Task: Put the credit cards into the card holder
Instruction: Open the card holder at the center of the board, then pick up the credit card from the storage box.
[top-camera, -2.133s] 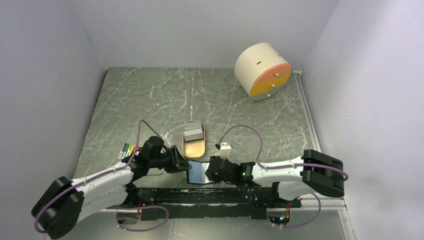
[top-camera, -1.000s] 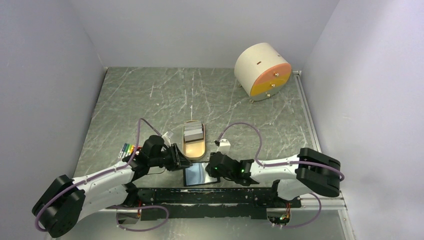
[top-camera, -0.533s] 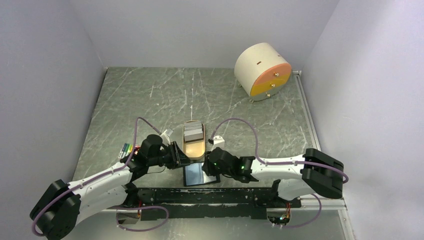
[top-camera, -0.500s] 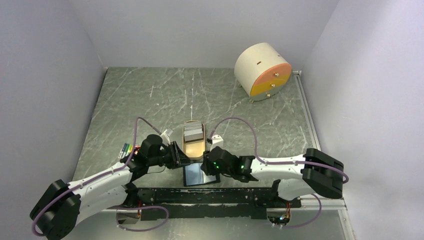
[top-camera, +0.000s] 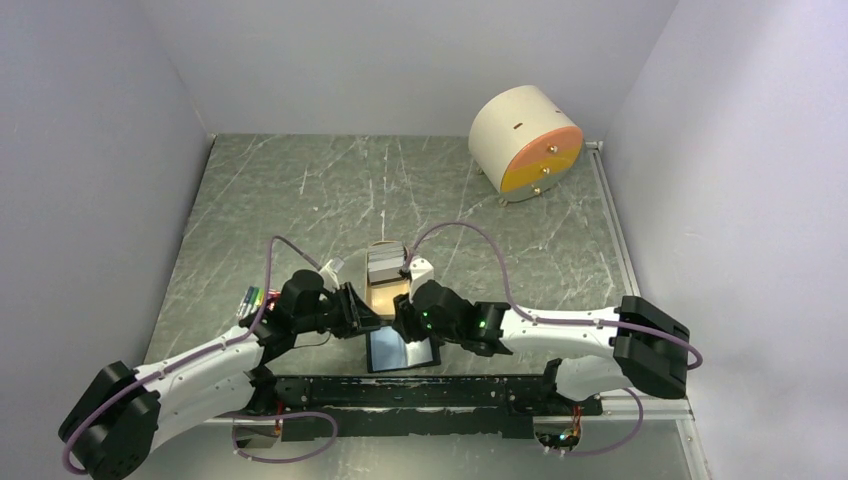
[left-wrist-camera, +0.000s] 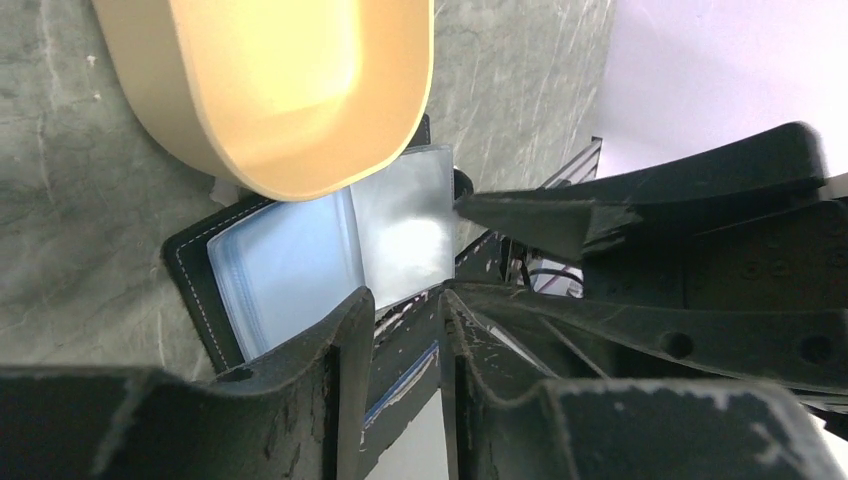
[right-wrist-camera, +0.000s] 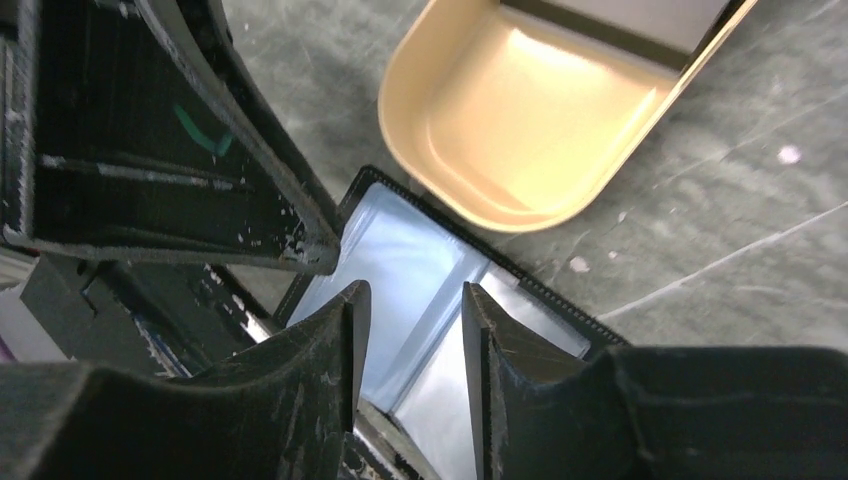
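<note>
The small black folding card holder (top-camera: 402, 350) is lying open just beside the tan oval tray's (top-camera: 384, 293) 6 o'clock end. The grey credit cards (top-camera: 386, 264) are sitting at the tray's 12 o'clock end. The left gripper (left-wrist-camera: 400, 300) and right gripper (right-wrist-camera: 410, 300) are meeting at the holder with jaws narrowly parted; I cannot tell whether either is gripping.

Holder (left-wrist-camera: 272, 268): black cover, white stitching along the edge, glossy blue-grey pockets.
Tray (right-wrist-camera: 470, 150): tan outside, warm yellow-orange inside.
Cards (top-camera: 386, 264): grey.
Table (top-camera: 300, 190): dark grey-green with white, marble-like veins.
Drum (top-camera: 510, 120): beige shell, orange face.
Markers (top-camera: 252, 296): mixed bright colours.
My fingers (left-wrist-camera: 300, 400): black, scuffed with white flecks.
My arms (top-camera: 200, 360): white, with purple cables (top-camera: 470, 233).
</note>
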